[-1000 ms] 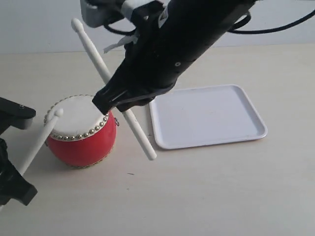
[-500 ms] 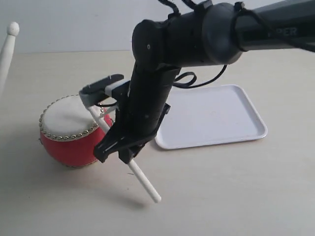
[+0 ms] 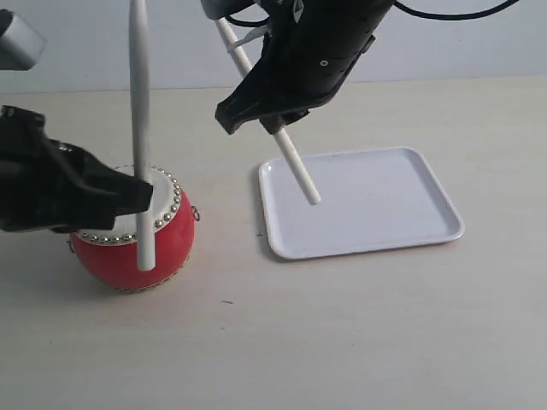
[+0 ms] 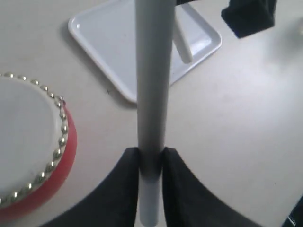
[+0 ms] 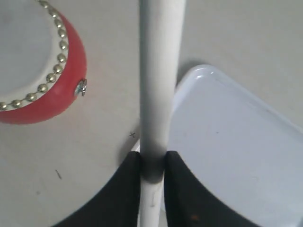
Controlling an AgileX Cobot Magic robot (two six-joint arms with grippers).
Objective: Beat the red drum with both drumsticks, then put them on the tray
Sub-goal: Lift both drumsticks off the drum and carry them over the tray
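The red drum [image 3: 158,239] with its off-white studded skin stands on the table at the left; it also shows in the left wrist view [image 4: 33,142] and the right wrist view [image 5: 42,71]. My left gripper [image 3: 144,192] is shut on one drumstick [image 3: 139,128], held nearly upright in front of the drum [image 4: 152,94]. My right gripper [image 3: 278,124] is shut on the other drumstick [image 3: 297,166], which slants down with its lower end over the left part of the white tray [image 3: 385,201]. That stick [image 5: 158,71] is clamped between the black fingers [image 5: 123,194].
The pale tabletop [image 3: 359,333] stretches around the drum and tray. A white wall rises behind the table's far edge [image 3: 479,79]. The right arm's black body [image 3: 325,43] hangs above the tray's left side.
The right arm has swung right, carrying its stick from beside the drum to over the tray. The left arm has come in from the left, its stick now upright at the drum.
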